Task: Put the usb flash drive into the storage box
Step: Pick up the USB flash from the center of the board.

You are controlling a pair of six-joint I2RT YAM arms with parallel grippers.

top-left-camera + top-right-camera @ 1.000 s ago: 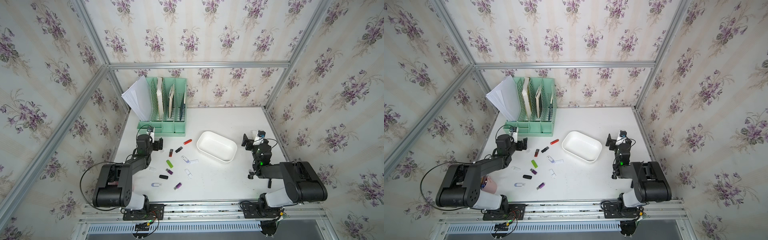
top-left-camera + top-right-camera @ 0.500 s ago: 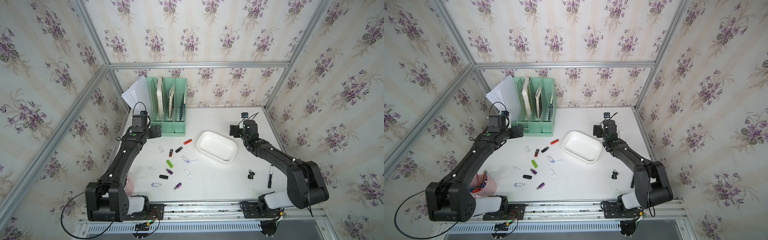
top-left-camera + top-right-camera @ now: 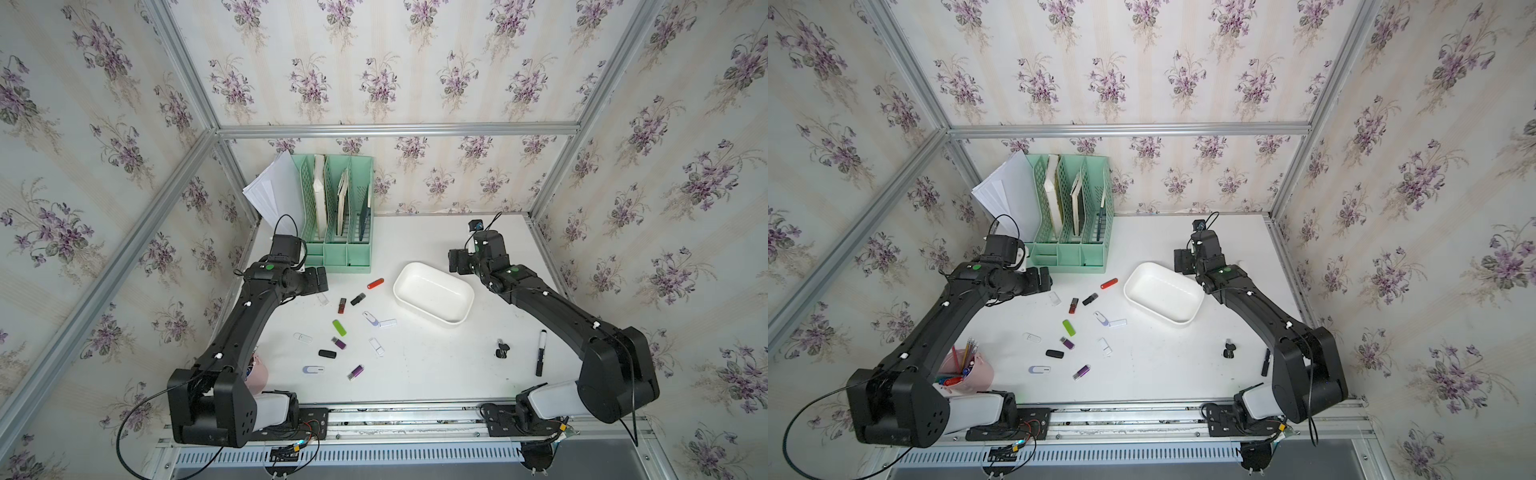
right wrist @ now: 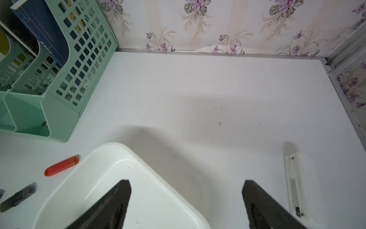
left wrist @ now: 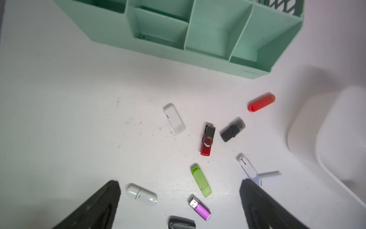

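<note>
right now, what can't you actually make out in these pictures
Pink pen cup: in a top view, mostly hidden behind the left arm.
Storage box: cut off by the frame edge in the left wrist view; partly covered by the jaws of the right gripper in the right wrist view.
Black flash drive: cut by the frame edge in the left wrist view.
Small dark object beside the marker: too small to identify in both top views.

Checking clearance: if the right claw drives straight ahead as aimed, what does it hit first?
The right claw likely meets bare table just beyond the white box's corner; nothing else in line before the back wall. Depth unclear.
</note>
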